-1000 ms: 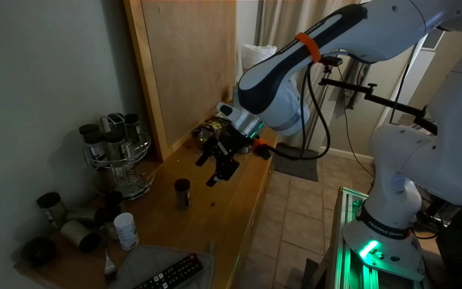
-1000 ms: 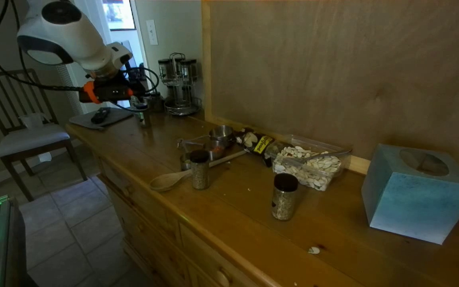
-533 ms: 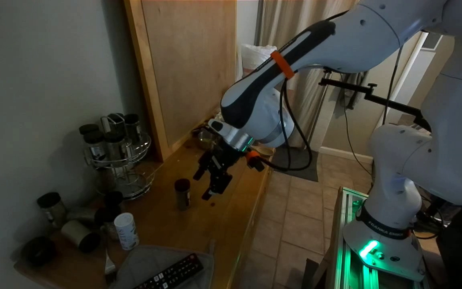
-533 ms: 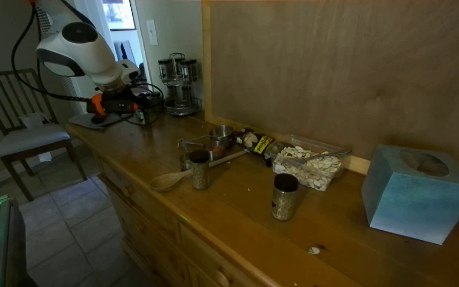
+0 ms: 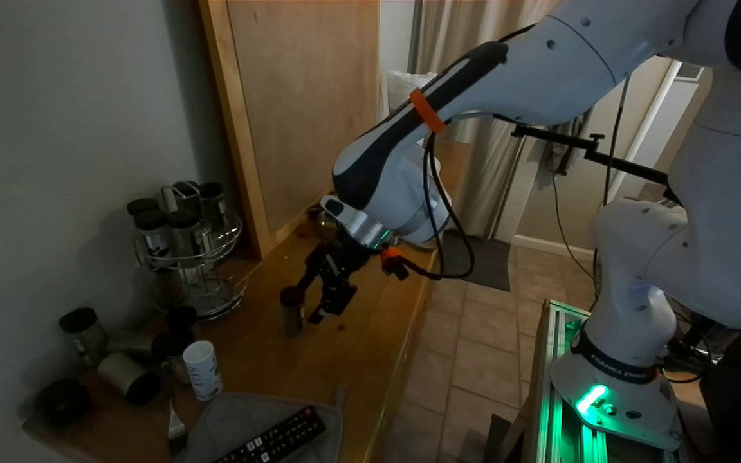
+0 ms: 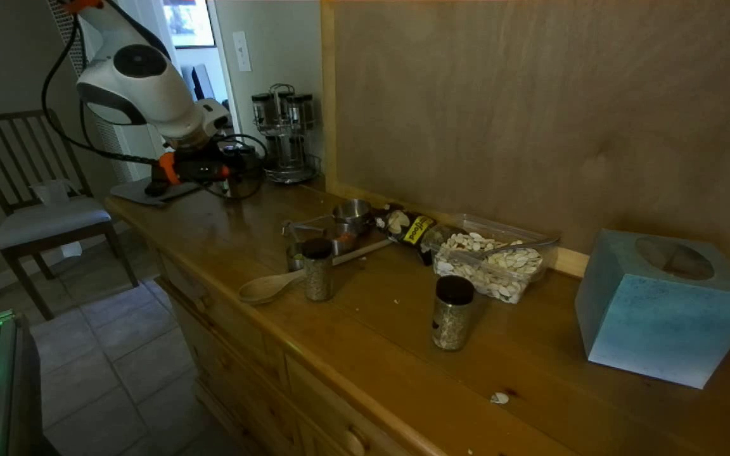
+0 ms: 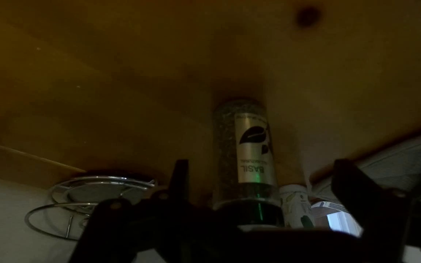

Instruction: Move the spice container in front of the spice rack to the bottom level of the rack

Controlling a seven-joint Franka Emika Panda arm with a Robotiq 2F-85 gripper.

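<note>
Basil jar (image 7: 245,153) upright on top of the wooden dresser (image 6: 365,342), between the spice rack (image 5: 213,302) and the front edge. Clear sides, dried flakes within, dark cap, pale leaf-print label. Claw (image 7: 261,160) right at it, released: tips spread wide, jar showing between them in the wrist view with gaps on either side, nothing gripped.

Rack near the back edge, just past the end of the wooden panel (image 5: 306,116). Silvery, two tiers. Upper one carries dark-capped jars (image 5: 157,244), contents too dim to make out; lower one too shadowed to count.

Back corner at this end: loose grey jars (image 5: 118,375) with dark lids, at least one on its side. Near them a small white printed canister (image 5: 203,371). At the front corner, a grey placemat (image 5: 242,418) bearing a black remote (image 5: 274,442).

Further along: metal measuring cups (image 6: 352,216), wooden spoon (image 6: 265,289) reaching toward the front edge, a herb jar (image 6: 319,273) standing by its handle, a second herb jar (image 6: 450,320) beyond. By the back edge, a clear plastic tub (image 6: 547,258) of flat pale seeds, a metal utensil (image 6: 525,245) laid in it, a dark packet (image 6: 400,221) beside, then a blue tissue box (image 6: 675,323).
</note>
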